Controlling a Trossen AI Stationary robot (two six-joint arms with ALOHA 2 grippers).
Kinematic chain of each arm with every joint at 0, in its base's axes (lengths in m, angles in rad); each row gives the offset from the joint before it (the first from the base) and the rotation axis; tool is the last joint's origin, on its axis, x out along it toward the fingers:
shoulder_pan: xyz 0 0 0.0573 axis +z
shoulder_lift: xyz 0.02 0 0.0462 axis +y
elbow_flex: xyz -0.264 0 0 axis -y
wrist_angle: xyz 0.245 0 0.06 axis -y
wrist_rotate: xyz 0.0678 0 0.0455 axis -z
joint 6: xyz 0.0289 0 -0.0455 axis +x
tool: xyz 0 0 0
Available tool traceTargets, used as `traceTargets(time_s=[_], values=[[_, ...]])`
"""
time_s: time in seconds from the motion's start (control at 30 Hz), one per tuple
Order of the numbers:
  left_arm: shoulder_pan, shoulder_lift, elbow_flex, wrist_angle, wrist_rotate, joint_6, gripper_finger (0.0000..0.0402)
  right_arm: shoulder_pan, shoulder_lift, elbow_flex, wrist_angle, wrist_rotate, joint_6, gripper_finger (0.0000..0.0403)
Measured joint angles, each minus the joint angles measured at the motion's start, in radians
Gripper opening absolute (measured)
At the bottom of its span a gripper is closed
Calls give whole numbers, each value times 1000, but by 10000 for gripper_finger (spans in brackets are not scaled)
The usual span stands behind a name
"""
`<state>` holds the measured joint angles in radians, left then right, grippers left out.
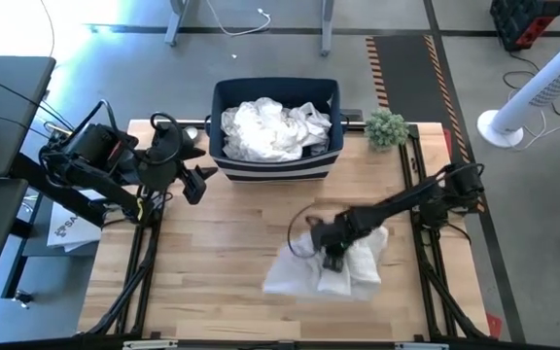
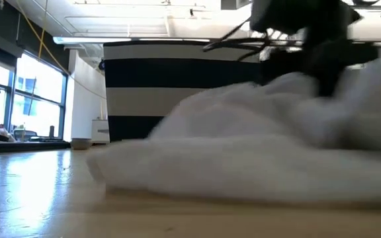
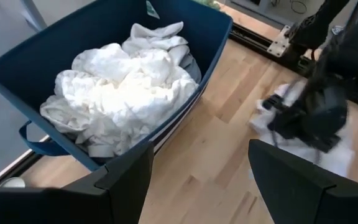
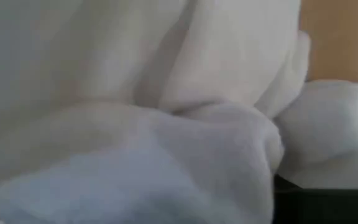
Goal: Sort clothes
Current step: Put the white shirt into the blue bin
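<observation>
One white garment (image 1: 333, 267) lies crumpled on the wooden worktop (image 1: 222, 253), on the near side and toward the right; the right end effector (image 1: 332, 255) is pressed down into its middle, and since fabric fills the right wrist view, I cannot tell whether its fingers are spread or pinching cloth. Farther back, at the left edge, the left end effector (image 1: 194, 183) hangs above the worktop with its fingers spread and nothing between them, facing the bin. Beyond it, at the far edge, the navy striped bin (image 1: 275, 167) holds a heap of white clothes (image 1: 272, 129), a darker piece showing at one side; a small green plant (image 1: 386, 127) stands just beside the bin.

Risks, as I judge them: a grasp taken blind in the folds may catch only one layer, so the garment would slip free or trail across the worktop; a bunched grip could also drag cloth over the near edge.
</observation>
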<state>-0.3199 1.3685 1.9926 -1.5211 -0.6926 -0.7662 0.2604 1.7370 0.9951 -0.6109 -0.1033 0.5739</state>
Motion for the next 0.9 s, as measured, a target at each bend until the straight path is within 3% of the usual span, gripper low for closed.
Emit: traceTargets(time_s=[0.1,0.27,0.4,0.47,0.6,0.67,0.77,0.9], values=[[0,0,0,6,-7,1,259,-63,-98,105,-99,59,-62,50],[1,0,0,39,-22,23,259,-160,-251,335,-160,-56,-168,48],[1,0,0,88,-27,56,259,-234,-312,550,-64,-54,-204,48],[1,0,0,107,-30,63,259,-270,-316,665,4,19,-264,48],[1,0,0,121,-51,64,259,-349,-276,848,138,345,-428,47],[1,0,0,122,-64,64,259,-412,-248,921,186,443,-504,47],[1,0,0,124,-80,64,259,-522,-188,997,227,416,-554,46],[1,0,0,124,-79,63,259,-646,-71,1023,181,216,-547,46]])
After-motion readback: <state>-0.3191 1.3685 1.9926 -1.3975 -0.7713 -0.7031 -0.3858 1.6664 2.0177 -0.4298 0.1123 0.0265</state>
